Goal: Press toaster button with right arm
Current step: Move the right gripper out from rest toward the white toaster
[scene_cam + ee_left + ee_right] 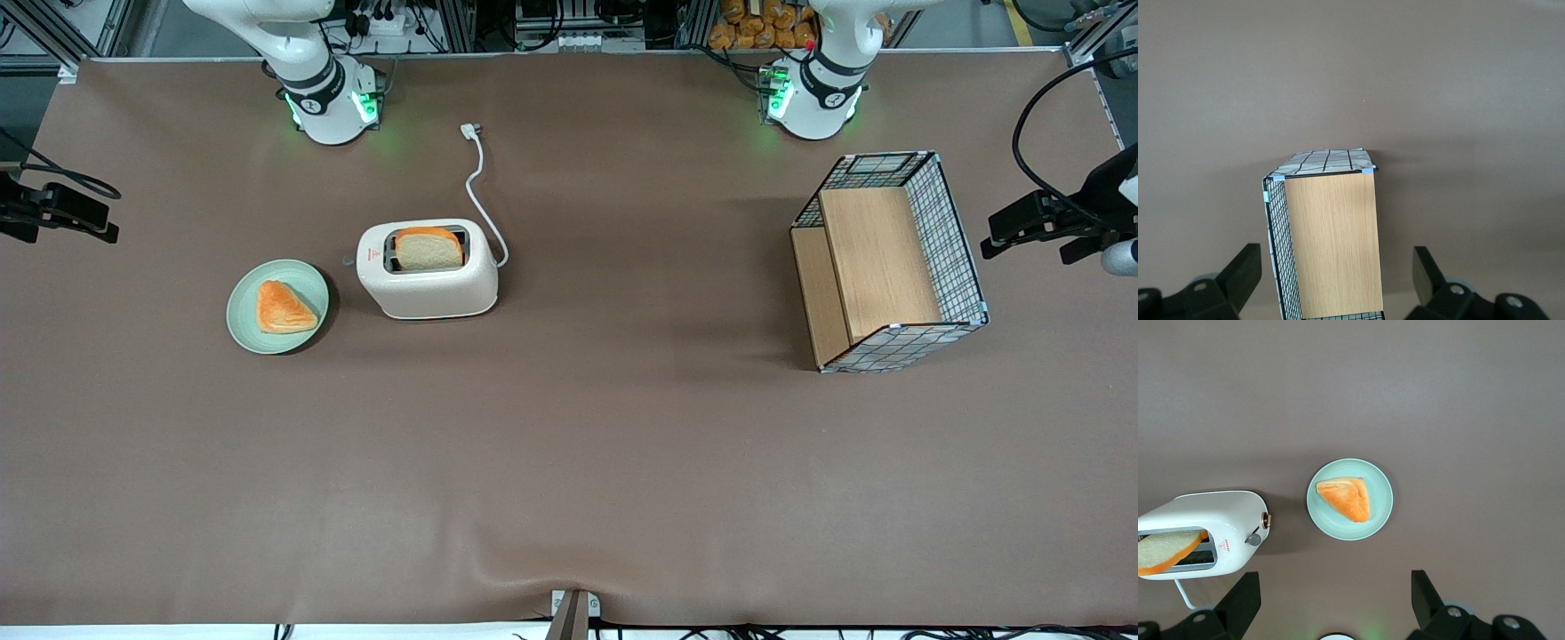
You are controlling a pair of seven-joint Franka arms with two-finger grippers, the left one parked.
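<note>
Nearest the lens: black fingers [1238, 603] of the claw [1333, 581], spread wide apart, gripping nothing. Hangs high above the brown surface [569, 462], pointing straight down, toward the working arm's end of it. Probably the dark shape at the edge of the front view, though too cut off there to be sure.

Aiming for the toaster button [1254, 539]: small grey tab on the narrow end face of the toaster [1218, 513], just under a round brass-coloured knob [1265, 519]. Sits up, not yet pressed, judging by the bread slice [428, 249] standing proud of its slot.

Key relation: lies sideways from the claw, toward the parked arm's end, and well below it. Long axis of the toaster running along the length of the surface, so the buttoned end face looks straight back toward the working arm. Handy for a downward push from above the tab.

Between claw and button: pale green plate [240, 324] with an orange pastry [284, 307], just beside the toaster's buttoned end, not touching. Likely needs passing over, then lowering one fingertip onto the tab.

Farther from the front camera: thin white cord [480, 196], loose, plug unconnected. Well apart, toward the parked arm's end: wire-and-wood basket [889, 267].
</note>
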